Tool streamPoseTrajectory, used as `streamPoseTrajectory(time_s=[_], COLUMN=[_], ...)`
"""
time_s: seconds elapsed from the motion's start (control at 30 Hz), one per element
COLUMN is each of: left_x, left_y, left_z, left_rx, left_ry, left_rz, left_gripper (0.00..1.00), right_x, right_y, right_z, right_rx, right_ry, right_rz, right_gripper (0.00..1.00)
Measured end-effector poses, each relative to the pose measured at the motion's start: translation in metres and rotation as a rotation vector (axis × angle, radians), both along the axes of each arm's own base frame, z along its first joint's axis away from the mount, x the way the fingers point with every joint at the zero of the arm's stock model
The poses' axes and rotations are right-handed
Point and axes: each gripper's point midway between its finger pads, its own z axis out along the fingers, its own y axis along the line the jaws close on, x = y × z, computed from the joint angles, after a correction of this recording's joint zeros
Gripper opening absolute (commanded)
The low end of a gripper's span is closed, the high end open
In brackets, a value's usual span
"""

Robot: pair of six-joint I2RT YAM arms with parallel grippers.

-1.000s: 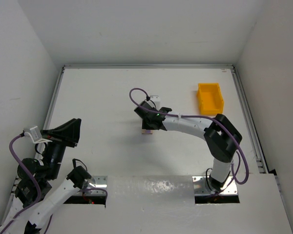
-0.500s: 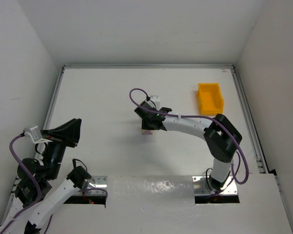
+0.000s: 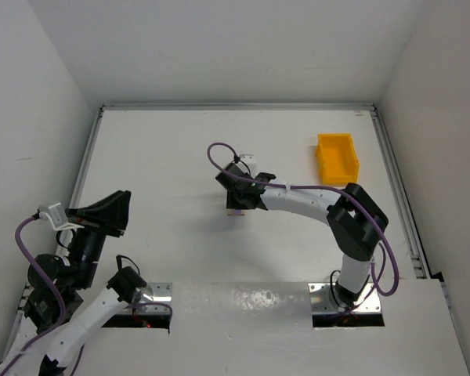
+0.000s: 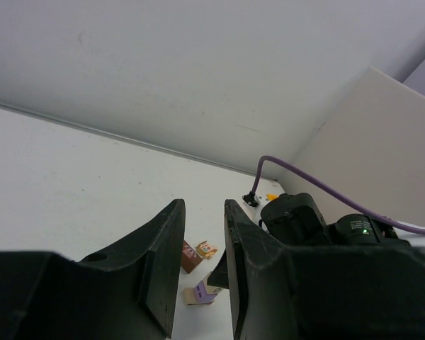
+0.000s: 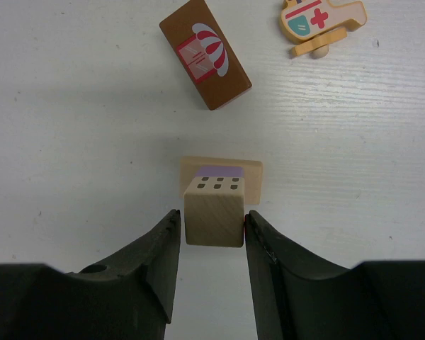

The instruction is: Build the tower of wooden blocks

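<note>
In the right wrist view a pale cube with small dark windows [image 5: 212,219] stands on a purple-topped piece, which rests on a flat tan block [image 5: 253,177]. My right gripper [image 5: 211,216] straddles the cube, open; a thin gap shows at the left finger and the right finger is almost touching. A dark brown block with a red-and-white print [image 5: 205,64] and a pale helicopter-shaped piece [image 5: 322,21] lie beyond on the table. From above, the right gripper [image 3: 235,205] hangs over this small stack [image 3: 236,212]. My left gripper [image 3: 121,211] is raised far left, open and empty [image 4: 204,205].
A yellow bin [image 3: 337,157] sits at the back right of the table. White walls enclose the table on the left, back and right. Through the left wrist view I see the brown block [image 4: 191,256] and the stack [image 4: 202,292] far ahead.
The right gripper's jaws have spread slightly away from the pale cube, which stays on the stack. The left arm has not moved.
</note>
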Motion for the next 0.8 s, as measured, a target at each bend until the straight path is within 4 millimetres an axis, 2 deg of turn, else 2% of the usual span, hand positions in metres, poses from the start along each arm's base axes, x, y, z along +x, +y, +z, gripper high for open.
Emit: streamPoseTrajectory(time_s=[0.17, 0.37, 0.8], left_x=[0.0000, -0.0003, -0.0004], left_y=[-0.0001, -0.0008, -0.0013], left_z=[0.0000, 0.0001, 0.0002], left_rx=[0.000, 0.001, 0.002], left_ry=[0.000, -0.001, -0.001], left_rz=[-0.001, -0.005, -0.007], left_gripper=[0.26, 0.26, 0.26], right_x=[-0.0004, -0.0005, 0.0010], right_y=[0.0002, 0.0002, 0.0013], right_z=[-0.0001, -0.0002, 0.0033], right_rx=[-0.001, -0.003, -0.005], right_ry=[0.002, 0.001, -0.011], right_rz=[0.006, 0.010, 0.033], right_gripper=[0.42, 0.49, 0.51])
